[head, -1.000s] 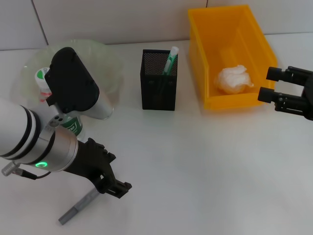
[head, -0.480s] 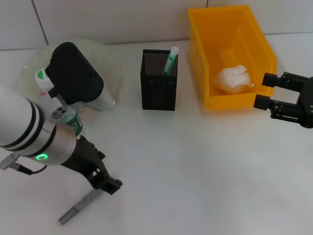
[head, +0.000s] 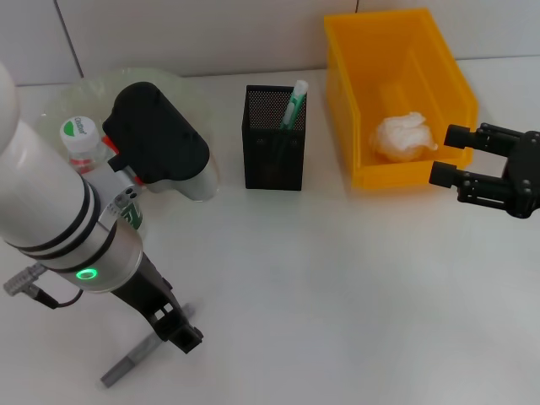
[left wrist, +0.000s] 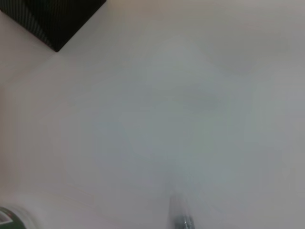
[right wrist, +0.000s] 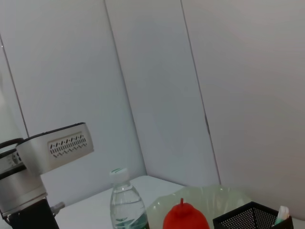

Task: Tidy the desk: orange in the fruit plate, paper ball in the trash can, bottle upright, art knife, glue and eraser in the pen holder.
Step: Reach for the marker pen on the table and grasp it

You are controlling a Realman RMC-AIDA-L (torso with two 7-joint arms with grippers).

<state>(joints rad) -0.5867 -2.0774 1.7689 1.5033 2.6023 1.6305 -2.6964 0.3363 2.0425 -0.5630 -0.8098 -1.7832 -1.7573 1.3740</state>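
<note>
The left gripper (head: 179, 331) hovered at seven o'clock over the art knife (head: 135, 360), finger state indiscernible; next, pinch it. The right gripper (head: 450, 157) idled, fingers spread.

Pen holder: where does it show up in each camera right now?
Head view: the black mesh pen holder stands at upper centre, between the fruit plate and the yellow bin.
Left wrist view: only one corner, top left.
Right wrist view: its rim, bottom right.
Shared landmark: the pen holder itself.
</note>
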